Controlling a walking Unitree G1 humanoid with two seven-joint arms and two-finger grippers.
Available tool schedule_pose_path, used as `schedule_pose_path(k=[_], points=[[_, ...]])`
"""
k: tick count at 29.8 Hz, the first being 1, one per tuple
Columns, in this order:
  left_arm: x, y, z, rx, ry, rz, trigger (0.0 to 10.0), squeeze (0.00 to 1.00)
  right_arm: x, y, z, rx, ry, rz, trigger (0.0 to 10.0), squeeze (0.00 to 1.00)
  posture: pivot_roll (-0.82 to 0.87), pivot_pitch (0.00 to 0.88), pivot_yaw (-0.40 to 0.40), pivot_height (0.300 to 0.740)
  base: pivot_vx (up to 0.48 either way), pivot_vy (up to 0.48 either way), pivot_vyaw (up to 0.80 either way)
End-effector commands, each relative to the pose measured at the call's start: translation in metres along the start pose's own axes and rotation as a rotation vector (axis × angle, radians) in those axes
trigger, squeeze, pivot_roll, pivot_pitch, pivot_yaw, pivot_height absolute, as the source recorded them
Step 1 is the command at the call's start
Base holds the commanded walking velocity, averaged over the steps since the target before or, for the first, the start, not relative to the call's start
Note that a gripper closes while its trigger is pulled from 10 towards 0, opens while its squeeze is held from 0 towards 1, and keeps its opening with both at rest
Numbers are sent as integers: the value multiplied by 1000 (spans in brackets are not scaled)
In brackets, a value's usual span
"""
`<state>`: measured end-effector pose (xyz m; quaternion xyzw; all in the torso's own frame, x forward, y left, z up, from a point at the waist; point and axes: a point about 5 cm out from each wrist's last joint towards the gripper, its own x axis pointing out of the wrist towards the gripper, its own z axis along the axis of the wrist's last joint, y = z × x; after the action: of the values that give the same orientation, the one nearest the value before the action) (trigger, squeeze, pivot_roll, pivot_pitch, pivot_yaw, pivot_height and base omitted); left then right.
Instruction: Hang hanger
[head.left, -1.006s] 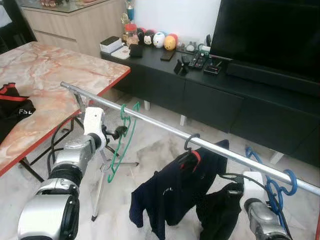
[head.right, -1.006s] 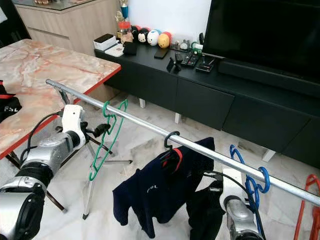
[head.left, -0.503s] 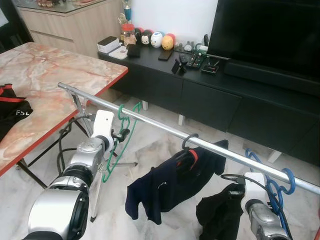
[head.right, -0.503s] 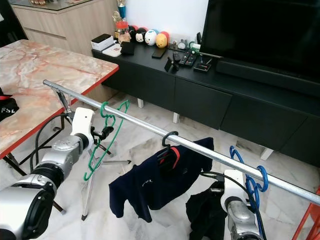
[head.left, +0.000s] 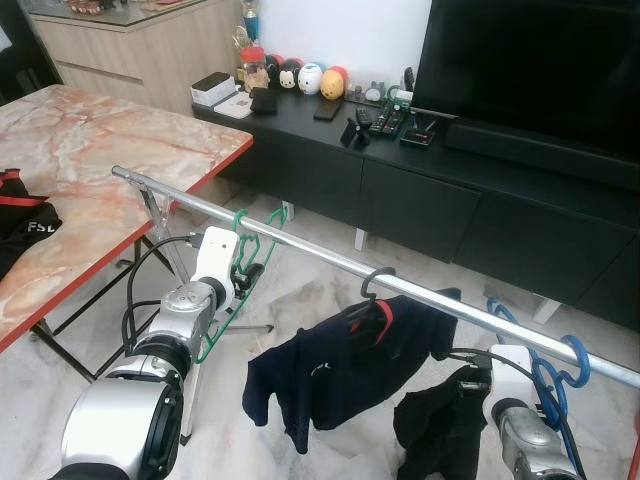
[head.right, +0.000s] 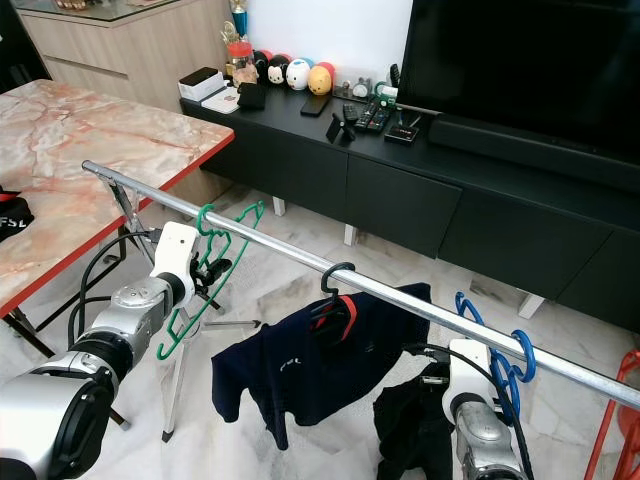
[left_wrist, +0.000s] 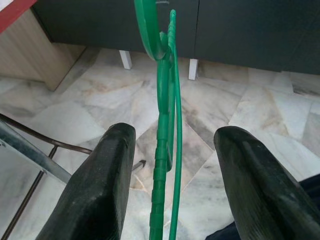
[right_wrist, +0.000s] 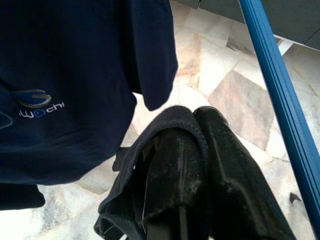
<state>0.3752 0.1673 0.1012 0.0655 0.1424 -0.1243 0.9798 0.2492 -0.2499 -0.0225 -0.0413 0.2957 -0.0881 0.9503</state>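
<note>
Your left gripper (left_wrist: 172, 185) fingers stand spread, released, straddling the green plastic hanger (left_wrist: 164, 150); its long axis runs six-to-twelve o'clock between them, hooked over the silver metal rail (head.left: 330, 262). Your right gripper (right_wrist: 187, 165) is clenched on a black cloth (right_wrist: 150, 200).

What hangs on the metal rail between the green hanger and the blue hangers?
In both eye views, a black hanger carrying a navy shirt hangs on the rail between the green hanger and blue hangers.

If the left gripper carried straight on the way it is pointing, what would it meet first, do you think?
Probably the green hanger: it hangs between the open fingers of the left gripper, just ahead. Beyond it lies marble floor, though depth is hard to judge.
</note>
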Motion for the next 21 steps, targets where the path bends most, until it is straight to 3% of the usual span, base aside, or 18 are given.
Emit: schedule_pose_path(k=[1,21], points=[[0,3,1,18,3,9,0,0,-2,1,-7,16,27,-1,10000,0,-85,0,45,740,0,0,0],[-2,10,2,13,6,32,0,0,0,1,-3,14,23,0,10000,0,-84,0,43,740,0,0,0]])
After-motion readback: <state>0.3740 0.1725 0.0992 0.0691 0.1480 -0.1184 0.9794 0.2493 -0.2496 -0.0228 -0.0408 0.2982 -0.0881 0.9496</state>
